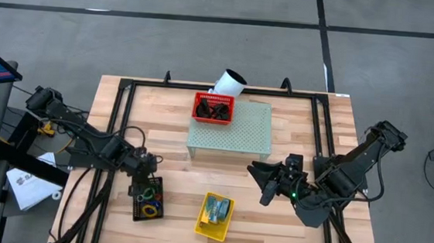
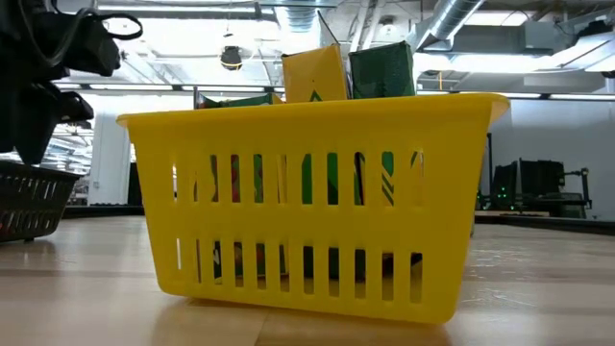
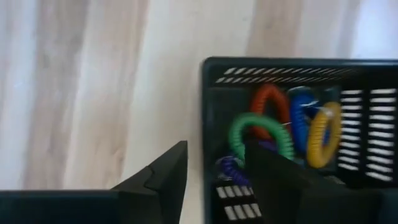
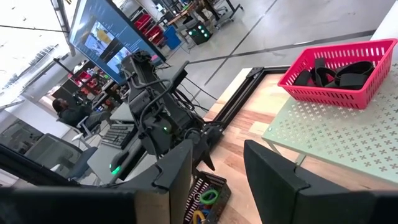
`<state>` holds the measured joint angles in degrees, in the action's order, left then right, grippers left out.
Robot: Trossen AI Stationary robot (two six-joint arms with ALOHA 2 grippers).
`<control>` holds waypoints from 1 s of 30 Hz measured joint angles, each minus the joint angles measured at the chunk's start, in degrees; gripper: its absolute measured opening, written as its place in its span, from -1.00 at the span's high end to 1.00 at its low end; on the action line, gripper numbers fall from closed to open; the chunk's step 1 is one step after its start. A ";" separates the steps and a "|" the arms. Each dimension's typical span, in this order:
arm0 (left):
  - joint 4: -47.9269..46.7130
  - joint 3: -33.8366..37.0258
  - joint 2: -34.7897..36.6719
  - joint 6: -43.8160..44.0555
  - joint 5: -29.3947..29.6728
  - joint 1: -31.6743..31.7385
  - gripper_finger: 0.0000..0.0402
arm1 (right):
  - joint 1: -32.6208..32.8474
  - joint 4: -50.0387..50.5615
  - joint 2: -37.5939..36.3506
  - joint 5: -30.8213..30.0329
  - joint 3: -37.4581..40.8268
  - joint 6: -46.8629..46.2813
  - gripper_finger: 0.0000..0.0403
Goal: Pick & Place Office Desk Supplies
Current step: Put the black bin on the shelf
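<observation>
Loops [image 3: 273, 127] just beside L end effector [image 3: 214, 180]

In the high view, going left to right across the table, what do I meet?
Left gripper over the black basket → yellow basket → right gripper. The red basket overlaps these in order, so it is left out.

Loops [image 1: 148, 201] in basket [image 1: 134, 210]

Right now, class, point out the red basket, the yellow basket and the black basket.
red basket [image 1: 202, 99]: high view, on its left rim.
yellow basket [image 1: 202, 221]: high view, on its left wall.
black basket [image 3: 208, 93]: left wrist view, on its near corner wall beside the coloured loops.
</observation>
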<state>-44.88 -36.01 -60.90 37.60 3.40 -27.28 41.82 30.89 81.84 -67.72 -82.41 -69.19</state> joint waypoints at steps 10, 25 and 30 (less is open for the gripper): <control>0.76 2.61 0.02 0.02 0.72 1.04 0.16 | 0.00 0.40 0.00 0.00 0.01 0.15 0.29; 7.30 7.90 0.00 3.17 -1.39 1.09 0.42 | 0.02 0.42 0.00 0.00 0.00 0.15 0.29; 9.50 9.08 0.00 3.99 -1.30 1.09 0.58 | 0.03 0.42 0.00 0.02 0.01 0.14 0.29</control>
<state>-35.38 -26.92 -60.90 41.59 2.10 -26.20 41.85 31.31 81.84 -67.70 -82.40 -69.05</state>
